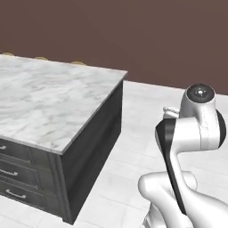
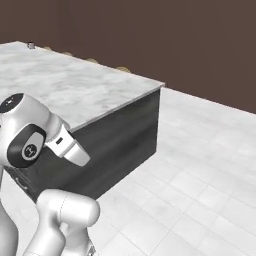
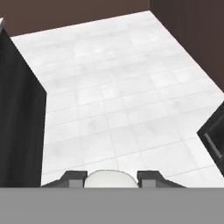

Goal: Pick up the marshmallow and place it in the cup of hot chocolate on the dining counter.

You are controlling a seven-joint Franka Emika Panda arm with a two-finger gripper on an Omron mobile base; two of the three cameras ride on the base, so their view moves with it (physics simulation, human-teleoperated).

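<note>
In the hand view my gripper (image 3: 110, 180) is shut on the marshmallow (image 3: 109, 176), a small white rounded lump between the two dark fingertips (image 3: 72, 177). It hangs over white floor tiles, beside the dark side of the dining counter (image 3: 19, 113). The dining counter (image 1: 49, 95) has a white grey-veined marble top and a dark base with drawers. A tiny grey cylinder at its far corner looks like the cup of hot chocolate (image 2: 31, 45), too small to make out its contents. My arm (image 1: 196, 129) is folded up off the counter's near corner.
White tiled floor (image 2: 200, 170) spreads to the right of the counter. A dark brown wall (image 1: 133, 31) runs behind. Tan stool tops (image 1: 76, 63) peek over the counter's far edge. A dark cabinet corner (image 3: 214, 135) juts in at the right of the hand view.
</note>
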